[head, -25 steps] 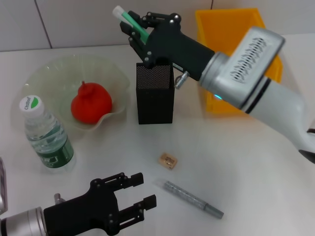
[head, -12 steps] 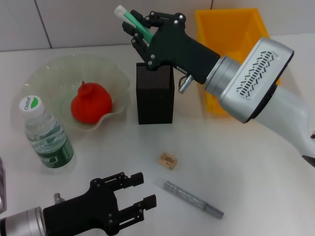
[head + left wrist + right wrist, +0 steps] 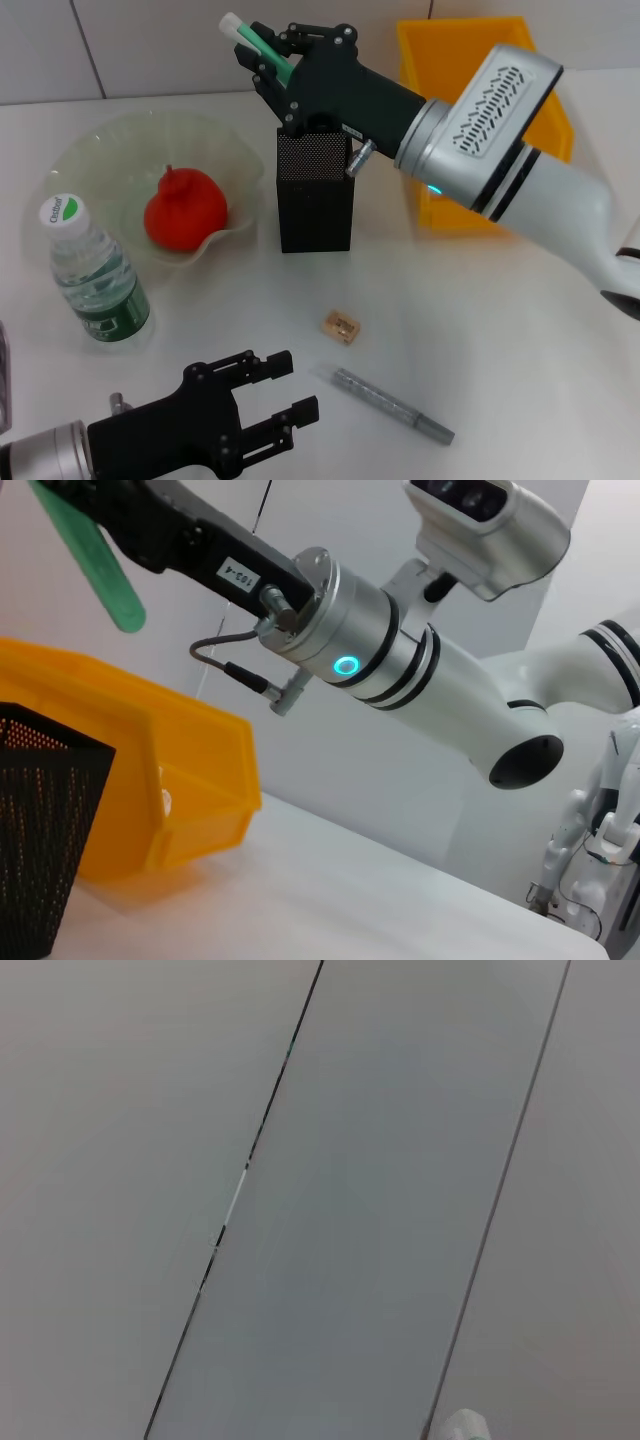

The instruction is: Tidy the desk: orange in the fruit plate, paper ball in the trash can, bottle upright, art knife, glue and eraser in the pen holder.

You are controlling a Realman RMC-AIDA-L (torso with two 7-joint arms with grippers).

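The right gripper (image 3: 268, 62) grips a green glue stick (image 3: 255, 45) above the pen holder (image 3: 315, 190); the left gripper (image 3: 285, 395) waits unclenched near the desk's (image 3: 500, 330) front edge. The orange (image 3: 185, 210) sits in the fruit plate (image 3: 100, 150) and the bottle (image 3: 93, 275) stands upright, but the eraser (image 3: 341, 325) and art knife (image 3: 392, 404) remain out.

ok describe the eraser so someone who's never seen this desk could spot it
Start at the pen holder, the black mesh cup mid-desk. On the bare white table in front of it, toward the robot, lies the eraser, beside the grey art knife. It is a tiny tan block with a printed mark, far shorter than the knife.
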